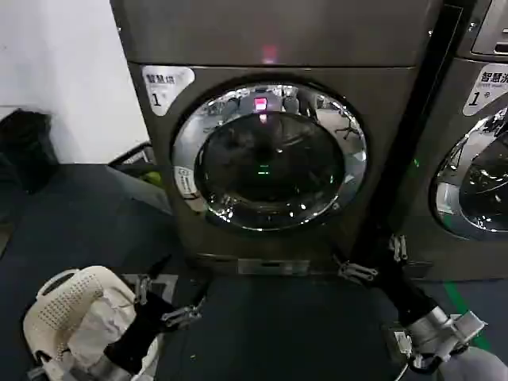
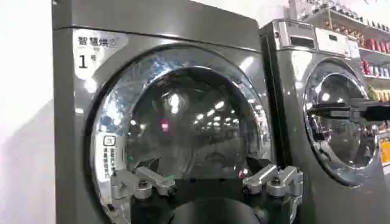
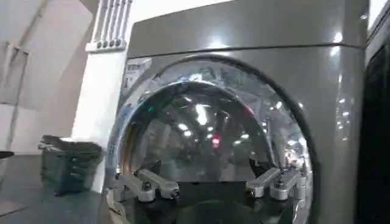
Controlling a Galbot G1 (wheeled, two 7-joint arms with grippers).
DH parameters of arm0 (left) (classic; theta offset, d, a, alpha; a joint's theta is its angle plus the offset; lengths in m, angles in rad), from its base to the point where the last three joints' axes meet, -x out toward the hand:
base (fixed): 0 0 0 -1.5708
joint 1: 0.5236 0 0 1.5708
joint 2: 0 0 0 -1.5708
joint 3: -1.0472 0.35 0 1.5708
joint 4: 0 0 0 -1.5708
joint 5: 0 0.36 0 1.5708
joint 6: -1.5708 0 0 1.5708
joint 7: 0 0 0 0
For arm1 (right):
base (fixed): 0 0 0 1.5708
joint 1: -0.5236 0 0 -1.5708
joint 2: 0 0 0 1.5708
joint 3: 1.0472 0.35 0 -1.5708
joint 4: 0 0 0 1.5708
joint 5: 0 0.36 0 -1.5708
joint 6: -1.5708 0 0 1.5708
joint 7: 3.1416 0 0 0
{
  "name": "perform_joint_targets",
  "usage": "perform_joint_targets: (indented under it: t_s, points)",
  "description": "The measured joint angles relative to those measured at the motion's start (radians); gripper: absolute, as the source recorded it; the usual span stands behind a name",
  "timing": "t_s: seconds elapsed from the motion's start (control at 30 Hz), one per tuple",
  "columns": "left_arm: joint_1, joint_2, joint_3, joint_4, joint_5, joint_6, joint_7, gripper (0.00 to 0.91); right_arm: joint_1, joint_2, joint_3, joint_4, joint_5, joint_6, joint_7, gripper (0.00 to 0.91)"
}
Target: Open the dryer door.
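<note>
While both sets of jaws stand spread apart and grip nothing, the task sits at its very first step: the approach to a door that is shut flush against the machine front. The left gripper [image 1: 165, 300] hangs low near the floor with its fingers [image 2: 149, 181] wide, and ahead of it and above, well apart, rises the dryer door [image 1: 270, 156], a chrome ring around dark domed glass. The right gripper [image 1: 373, 258] is likewise low, fingers [image 3: 274, 181] splayed, just beside the foot of the dryer [image 1: 278, 32] on its right corner, with the door up and to its left and not touched. Outward from the left jaws, close behind and beside the arm, a white perforated laundry basket [image 1: 75, 313] rests on the dark floor; outward from the right jaws stands the neighbouring machine [image 1: 476, 143] with its own chrome-ringed door. No handle or latch recess is plainly visible on the ring, so I cannot tell which edge swings free. By my judgement the next move calls for one gripper to rise to ring height, find the opening edge, close on the rim there, and pull outward along the door's arc.
</note>
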Motion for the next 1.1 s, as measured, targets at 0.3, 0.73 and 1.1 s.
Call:
perform_joint_targets:
  t_s: [0.3,0.73,1.1]
  points:
    - [0.016,-0.006,-0.003,0.004,0.006,-0.006,-0.003,0.907,0.236,-0.063,-0.203,-0.161,0.032,-0.025,0.056,0.907]
    - [0.012,-0.013,-0.010,0.014,0.001,-0.005,-0.001,0.907,0.536,0.023,-0.491,-0.414,0.020,-0.036,0.093,0.907]
    - [0.015,-0.016,-0.018,0.012,-0.002,-0.003,0.012,0.907,0.675,0.132,-0.620,-0.557,-0.053,-0.020,0.098,0.907]
